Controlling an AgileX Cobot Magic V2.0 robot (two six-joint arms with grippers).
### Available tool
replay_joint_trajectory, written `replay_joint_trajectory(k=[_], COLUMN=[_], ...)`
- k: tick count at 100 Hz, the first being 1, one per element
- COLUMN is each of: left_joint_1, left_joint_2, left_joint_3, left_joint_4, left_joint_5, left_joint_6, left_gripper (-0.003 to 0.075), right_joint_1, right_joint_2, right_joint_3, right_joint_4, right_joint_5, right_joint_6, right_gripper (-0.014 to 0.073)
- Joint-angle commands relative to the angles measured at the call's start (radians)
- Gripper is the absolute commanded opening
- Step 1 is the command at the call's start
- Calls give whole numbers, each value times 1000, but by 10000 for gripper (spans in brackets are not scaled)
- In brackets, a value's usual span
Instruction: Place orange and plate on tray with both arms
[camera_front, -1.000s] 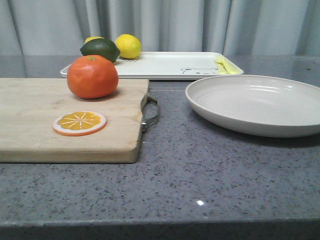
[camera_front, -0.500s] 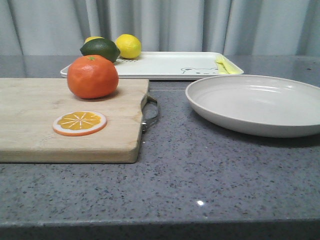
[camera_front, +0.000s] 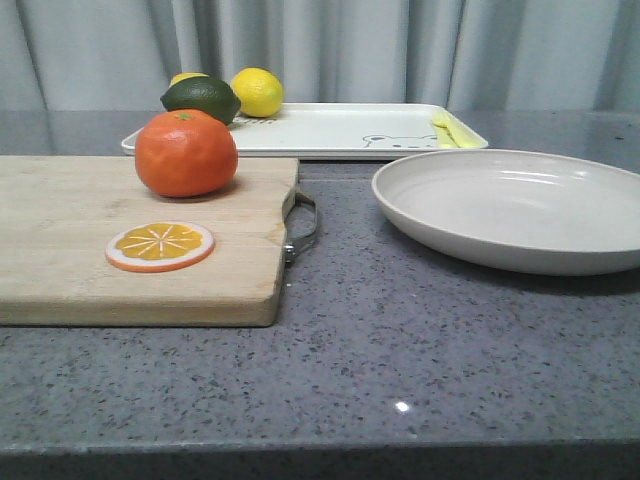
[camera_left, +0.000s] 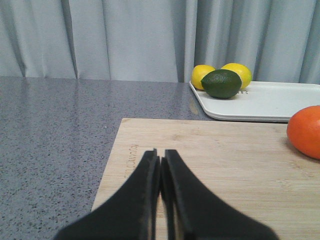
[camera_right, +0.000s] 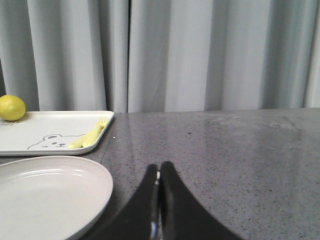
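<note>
The orange (camera_front: 186, 152) sits on the far part of a wooden cutting board (camera_front: 60, 240); its edge shows in the left wrist view (camera_left: 306, 131). The off-white plate (camera_front: 515, 207) rests on the grey counter at the right, also in the right wrist view (camera_right: 45, 195). The white tray (camera_front: 330, 130) with a bear-face drawing lies behind both, also in the wrist views (camera_left: 265, 100) (camera_right: 50, 131). My left gripper (camera_left: 160, 159) is shut and empty over the board, left of the orange. My right gripper (camera_right: 159, 172) is shut and empty over the counter, right of the plate. Neither gripper shows in the front view.
An orange slice disc (camera_front: 160, 245) lies on the board's front part. A dark green avocado-like fruit (camera_front: 200, 98) and two yellow lemons (camera_front: 257, 91) sit on the tray's far left. A yellow fork (camera_front: 443, 128) lies at the tray's right end. A grey curtain hangs behind.
</note>
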Motion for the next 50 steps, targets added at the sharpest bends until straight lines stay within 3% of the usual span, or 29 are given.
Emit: replay_joint_trajectory(k=[1, 21, 50], left_joint_1=[3, 3, 3], left_joint_2=[-30, -30, 52], left_joint_3=[20, 4, -114], left_joint_4=[-1, -1, -3], left_joint_5=[-99, -115, -104], left_joint_6=[-7, -7, -7], left_gripper=[-19, -19, -19], right_joint_1=[-7, -7, -7], right_joint_2=[-20, -18, 107], right_joint_3=[-1, -6, -130], right_joint_4=[-12, -11, 16], right_joint_5=[-47, -30, 111], right_joint_6=[-4, -4, -4], right_gripper=[-67, -67, -59])
